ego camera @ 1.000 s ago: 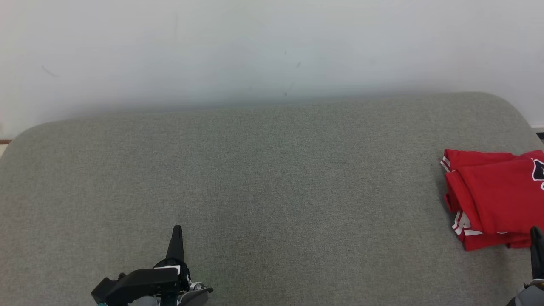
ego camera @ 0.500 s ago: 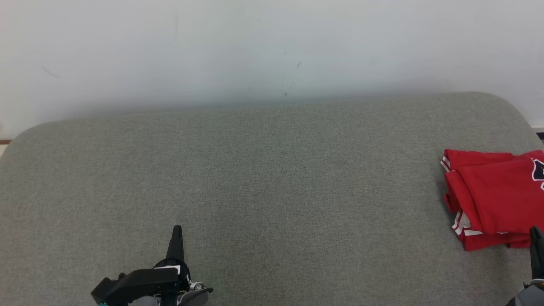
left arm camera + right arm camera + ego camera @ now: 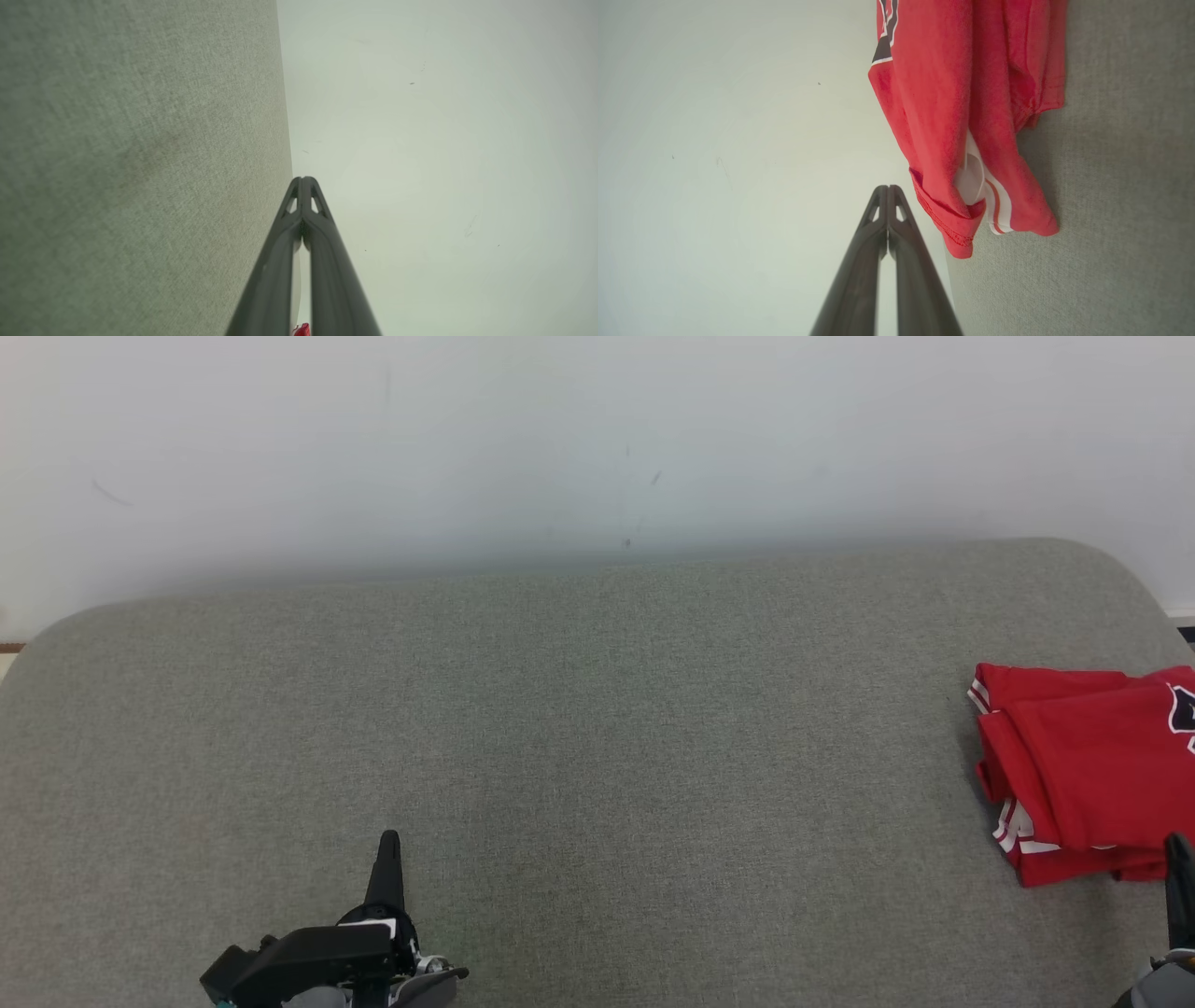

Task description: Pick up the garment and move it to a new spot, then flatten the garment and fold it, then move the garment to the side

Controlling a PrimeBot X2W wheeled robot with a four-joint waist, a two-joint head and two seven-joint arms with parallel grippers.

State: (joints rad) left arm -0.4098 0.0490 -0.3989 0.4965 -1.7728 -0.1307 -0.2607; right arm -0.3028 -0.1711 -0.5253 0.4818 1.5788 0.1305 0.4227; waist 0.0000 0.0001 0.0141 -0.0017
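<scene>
Right gripper point(image 3: 1178, 847), its two dark fingers pressed together and holding nothing, points at the near corner of the red garment point(image 3: 1088, 770), close beside it but apparently not touching. The garment lies in a compact stack of layers at the far right edge of the grey fabric surface point(image 3: 597, 728). White striped trim point(image 3: 1013, 826) shows at its left-hand folds and a dark printed emblem point(image 3: 1184, 709) sits on top. Seen from the right wrist, the layers look bunched and uneven at the corner rather than crisp. Well apart, at the lower left of the head view, the left gripper point(image 3: 389, 845) is likewise closed and empty over bare fabric, with a pale wall point(image 3: 597, 429) behind the surface. By the look of it, folding is done and the garment is already off to the side, so the task appears to be at or near its end. Next comes either drawing both arms clear or a light tidy of the loose corner, without dragging the stack.
</scene>
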